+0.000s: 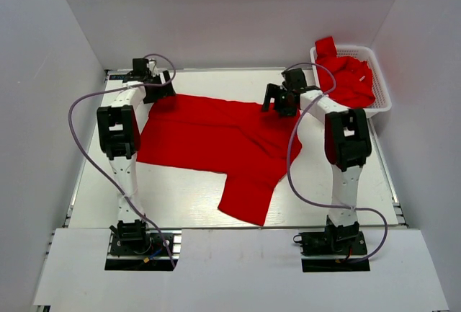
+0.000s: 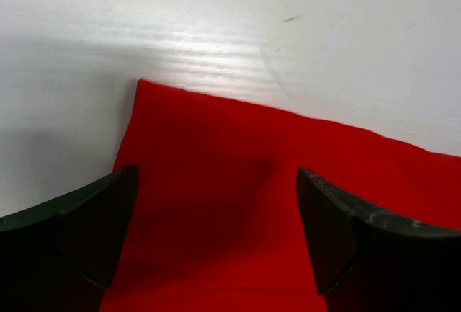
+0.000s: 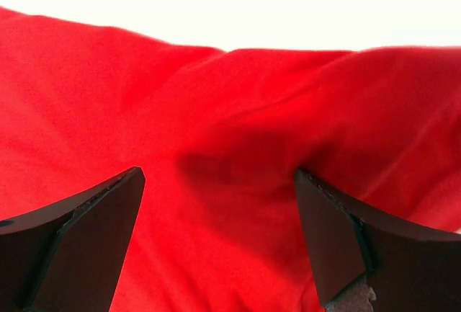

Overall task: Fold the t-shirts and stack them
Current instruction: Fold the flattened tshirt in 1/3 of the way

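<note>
A red t-shirt (image 1: 216, 143) lies spread on the white table, one sleeve pointing toward the near edge. My left gripper (image 1: 157, 90) hovers open over the shirt's far left corner; in the left wrist view that corner (image 2: 216, 182) lies between the spread fingers (image 2: 86, 225). My right gripper (image 1: 282, 101) hovers open over the shirt's far right part; in the right wrist view wrinkled red cloth (image 3: 230, 182) fills the gap between the fingers (image 3: 346, 240). Neither gripper holds anything.
A white basket (image 1: 380, 85) at the far right holds more crumpled red t-shirts (image 1: 349, 74). Bare table (image 1: 180, 197) lies in front of the shirt and at the near right. Grey walls close in the left, right and back sides.
</note>
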Controlling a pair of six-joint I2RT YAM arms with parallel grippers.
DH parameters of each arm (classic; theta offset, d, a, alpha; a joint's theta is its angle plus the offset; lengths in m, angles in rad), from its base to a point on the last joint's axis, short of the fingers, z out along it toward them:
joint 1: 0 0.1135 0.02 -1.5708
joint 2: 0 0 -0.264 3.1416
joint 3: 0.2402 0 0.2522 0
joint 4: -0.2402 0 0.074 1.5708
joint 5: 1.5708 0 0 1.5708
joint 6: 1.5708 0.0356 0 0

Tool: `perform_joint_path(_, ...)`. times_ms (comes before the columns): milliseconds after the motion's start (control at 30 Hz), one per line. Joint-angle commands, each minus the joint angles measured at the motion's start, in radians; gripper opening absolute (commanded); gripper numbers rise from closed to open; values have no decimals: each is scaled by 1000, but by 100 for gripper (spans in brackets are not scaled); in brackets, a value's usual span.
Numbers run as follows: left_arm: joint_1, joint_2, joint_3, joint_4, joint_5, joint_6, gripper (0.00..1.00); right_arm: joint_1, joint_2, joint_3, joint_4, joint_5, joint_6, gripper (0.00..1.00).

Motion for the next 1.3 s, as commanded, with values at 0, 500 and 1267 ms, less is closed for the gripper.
perform_joint_path(0,-5,6,33,-8,42,-6,100,-10,67,85,29,11,-19,90)
perform_joint_path(500,-5,153,162,-17,0,-141,100,-103,424,469,-29,-64,47,90)
perform_joint_path(1267,-5,38,322,9,-101,-258,100,-140,310,591,179,-142,-163,90)
